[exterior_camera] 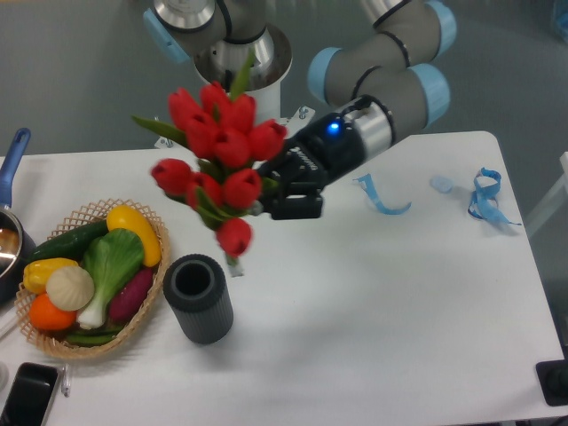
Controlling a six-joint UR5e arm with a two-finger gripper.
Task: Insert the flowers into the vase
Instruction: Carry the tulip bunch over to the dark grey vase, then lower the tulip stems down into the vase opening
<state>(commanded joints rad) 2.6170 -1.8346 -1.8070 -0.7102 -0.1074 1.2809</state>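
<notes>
The fingers are clamped on the flowers, a bunch of red tulips held in the air (stems hidden behind the blooms). The vase stands on the white worktop at 6 o'clock from the bunch, beside the wicker basket.

You see the gripper clamped on the flowers, carrying the red bunch in the air above and just right of the vase. The vase stands upright on the white table, its mouth unfilled, beside the wicker basket of vegetables.
</notes>
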